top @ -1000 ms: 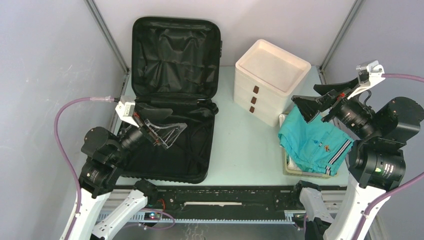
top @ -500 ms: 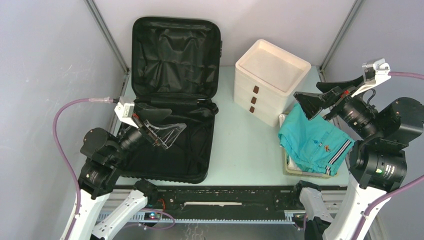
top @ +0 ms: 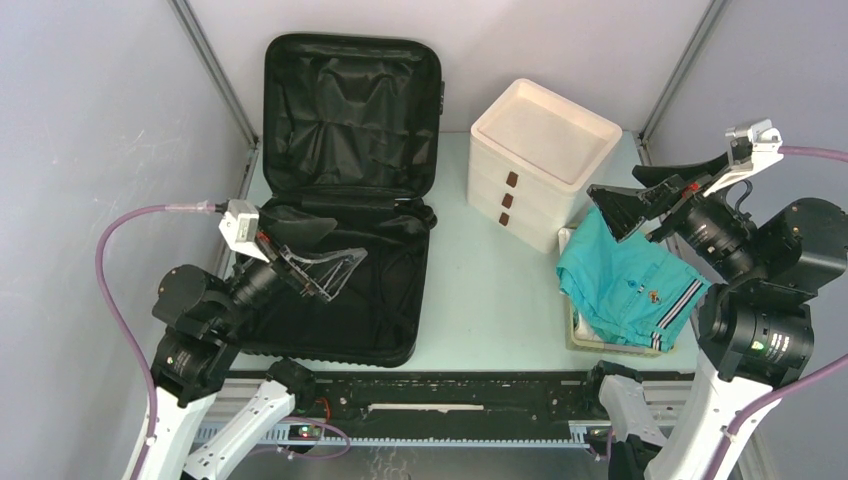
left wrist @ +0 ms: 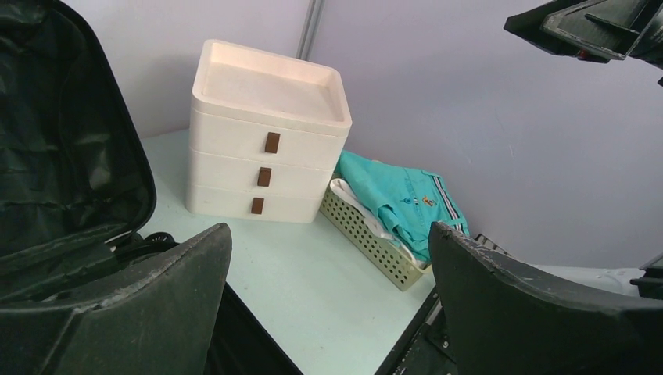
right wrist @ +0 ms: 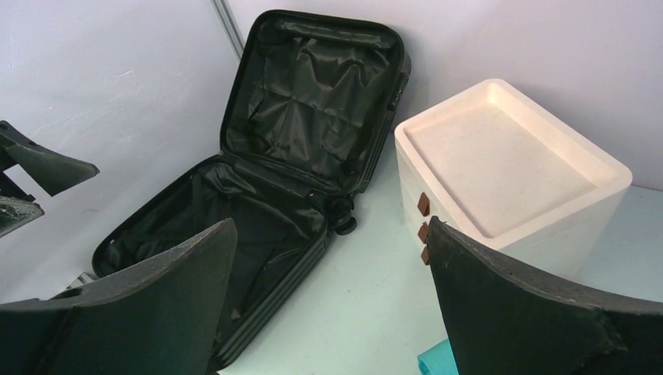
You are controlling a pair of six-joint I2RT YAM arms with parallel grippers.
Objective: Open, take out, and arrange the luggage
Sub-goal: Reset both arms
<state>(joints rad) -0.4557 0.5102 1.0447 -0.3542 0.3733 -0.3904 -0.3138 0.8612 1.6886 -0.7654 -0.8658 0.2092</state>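
The luggage [top: 352,120], a black hard-shell suitcase, lies open at the left of the table. Its lid leans upright against the back wall and its black-lined base lies flat. My left gripper [top: 350,240] hovers open over the base, nothing between its fingers. In the left wrist view the left gripper [left wrist: 330,230] frames bare tabletop, with the luggage [left wrist: 70,156] at the left. My right gripper [top: 612,195] hangs open above the right side, holding nothing. The right wrist view shows the right gripper [right wrist: 332,223] wide apart, with the open luggage [right wrist: 313,94] beyond.
A white three-drawer box [top: 540,165] stands at the back centre-right. A pale yellow basket [top: 580,335] at the right holds a folded teal shirt [top: 625,285]. Grey walls close in on three sides. The rail with the arm bases [top: 450,395] runs along the near edge.
My left arm has drawn back a little to the left over the suitcase base. The right gripper rose slightly, then held still. Both stay open.
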